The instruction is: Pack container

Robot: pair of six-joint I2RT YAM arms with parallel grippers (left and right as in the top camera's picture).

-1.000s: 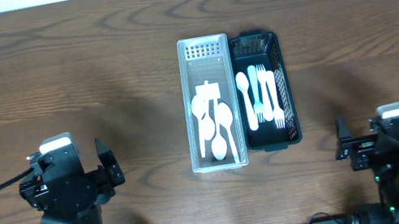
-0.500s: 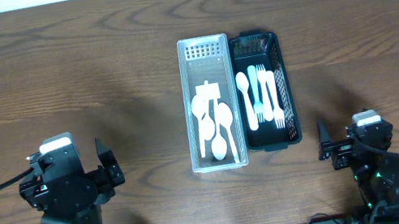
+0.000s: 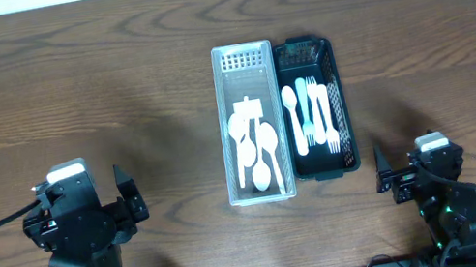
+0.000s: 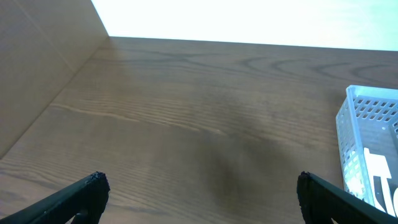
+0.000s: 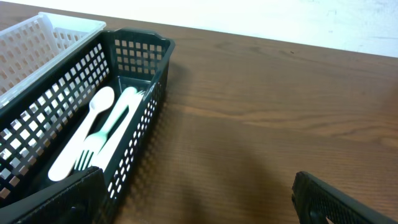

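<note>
Right fingers (image 5: 348, 199), spread and empty, shifted along near edge toward black basket (image 3: 339, 86); left fingers (image 4: 62, 202) spread, idle; nothing grasped.

Left wrist: white basket (image 4: 370, 143) cut off by right edge; only left fingertips (image 4: 74, 196) visible, bottom corners. Right wrist: dark basket (image 5: 134, 56) clipped lower left. Overhead: white cutlery (image 3: 260, 144) overlapping, count unclear.

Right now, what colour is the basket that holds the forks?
The basket is dark, almost black, with grid-pattern walls; the right wrist view shows it best.
</note>
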